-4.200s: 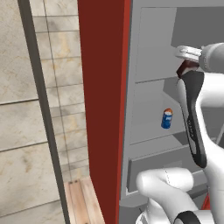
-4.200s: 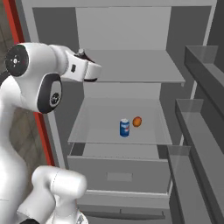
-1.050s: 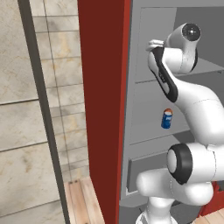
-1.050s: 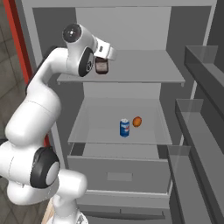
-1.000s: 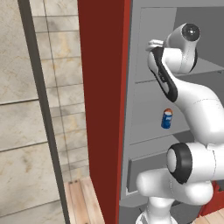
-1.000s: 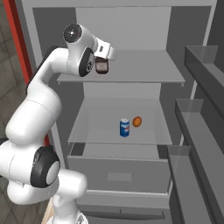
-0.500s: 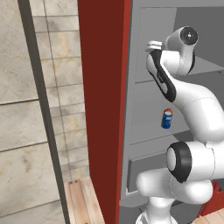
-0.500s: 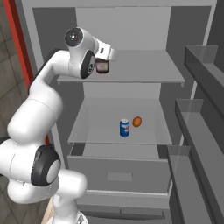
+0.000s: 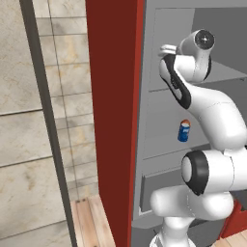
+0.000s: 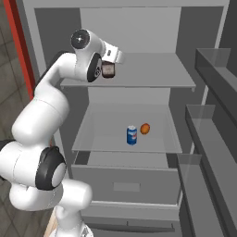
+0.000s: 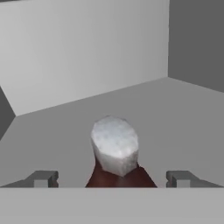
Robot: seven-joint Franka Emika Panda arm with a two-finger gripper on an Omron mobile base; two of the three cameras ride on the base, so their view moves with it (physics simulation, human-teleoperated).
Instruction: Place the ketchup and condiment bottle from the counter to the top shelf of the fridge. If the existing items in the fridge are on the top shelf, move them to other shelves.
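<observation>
**Holding the ketchup over the top shelf**

The tool (image 11: 112, 178) has its two fingertips (image 11: 42, 178) well apart on either side of the ketchup (image 11: 114, 151), with the bottle's wide body clamped between them. Seen from the hand, the bottle's pale cap faces the camera and its maroon shoulders spread below it, centred between the tips; that centring suggests the bottle is still gripped and not yet set down.

From the right base view the tool (image 10: 109, 69) sits at the front left edge of the top shelf (image 10: 152, 74), the dark bottle (image 10: 109, 70) showing between the jaws. Whether it hangs fully over the board or partly over the lip I cannot tell. Placing it near the front left leaves the rest of the board free, which should suit the second bottle.

One shelf down, the can (image 10: 132, 135) and the orange object (image 10: 145, 128) sit side by side, close but apart, near the middle. They are off the top shelf, so they need no moving.

All of this sits inside the fridge (image 10: 203, 28), whose red side edge shows at the left.

Next, I judge, comes lowering the bottle and setting it upright on the shelf.
</observation>
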